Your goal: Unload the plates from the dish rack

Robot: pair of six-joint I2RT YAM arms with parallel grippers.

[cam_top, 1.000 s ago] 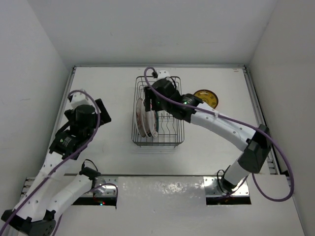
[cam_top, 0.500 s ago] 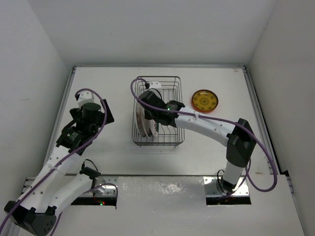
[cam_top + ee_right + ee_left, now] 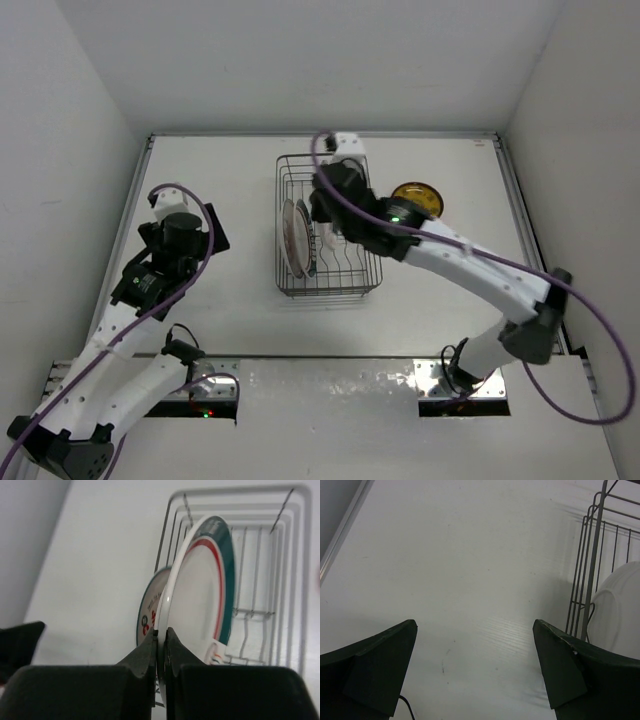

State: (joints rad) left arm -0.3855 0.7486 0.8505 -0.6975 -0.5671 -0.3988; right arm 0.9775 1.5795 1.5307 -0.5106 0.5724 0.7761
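Observation:
The grey wire dish rack (image 3: pixel 330 292) stands mid-table with plates upright on edge at its left side. My right gripper (image 3: pixel 161 640) is shut on the rim of a white plate with a green and red rim (image 3: pixel 200 590). Just behind that plate stands another with red characters (image 3: pixel 149 611). From above, the right gripper (image 3: pixel 318 215) sits over the rack beside the standing plates (image 3: pixel 293 238). An amber plate (image 3: pixel 420 198) lies on the table right of the rack, partly hidden by the right arm. My left gripper (image 3: pixel 474 630) is open over bare table, left of the rack (image 3: pixel 590 570).
A white plate (image 3: pixel 620 615) shows through the rack wires at the right of the left wrist view. The left gripper (image 3: pixel 212 232) hangs well left of the rack. Walls close in the table at left, right and back, and a metal rail runs along the near edge.
The right jaws have closed onto the plate's rim, and the right wrist has swung toward the far side of the rack. The left arm has barely moved.

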